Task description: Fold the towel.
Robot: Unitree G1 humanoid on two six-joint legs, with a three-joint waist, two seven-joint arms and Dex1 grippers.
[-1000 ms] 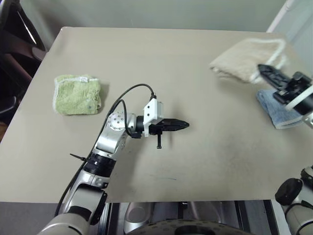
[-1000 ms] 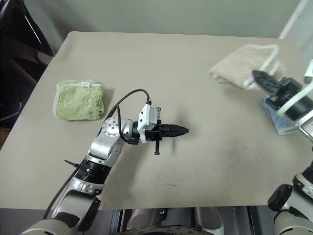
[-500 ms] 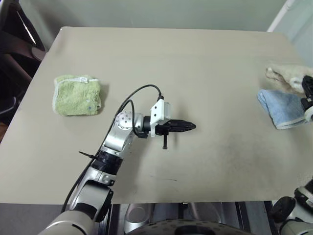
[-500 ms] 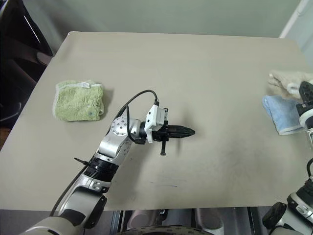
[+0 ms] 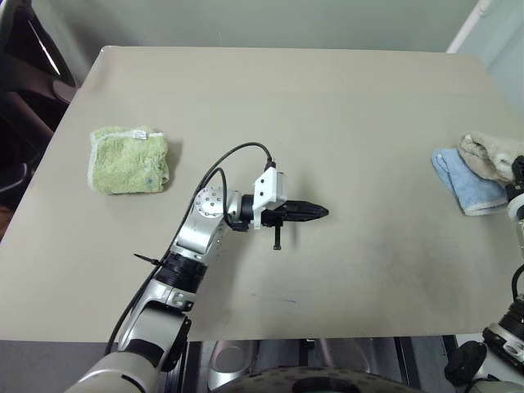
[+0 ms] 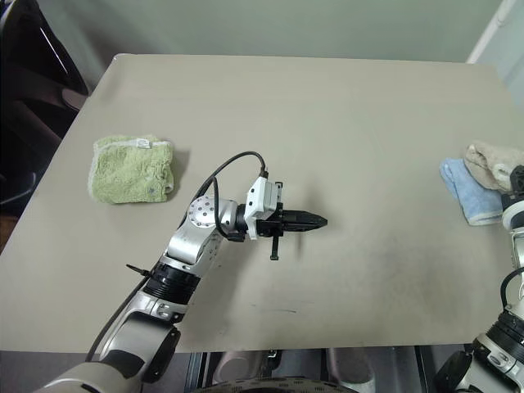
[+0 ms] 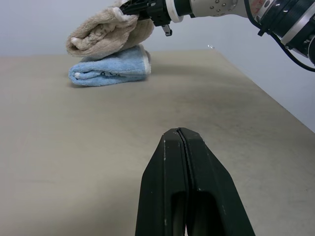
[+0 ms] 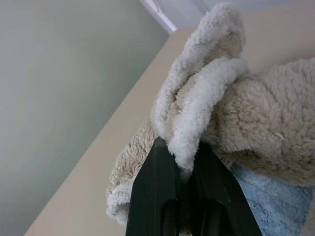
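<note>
Right claw [image 8: 179,164] pinches the towel [image 7: 110,29]; left claw [image 7: 184,142] (clenched, empty) points level over table [image 5: 327,123].

The left arm reaches out over the middle of the table [image 5: 344,98], its left gripper [image 5: 321,212] level and pointing toward the right edge, jaws pressed together. At the right edge, the right gripper [image 8: 183,162] pinches the towel [image 8: 256,113].

No readable text, label or number shows on anything here
</note>
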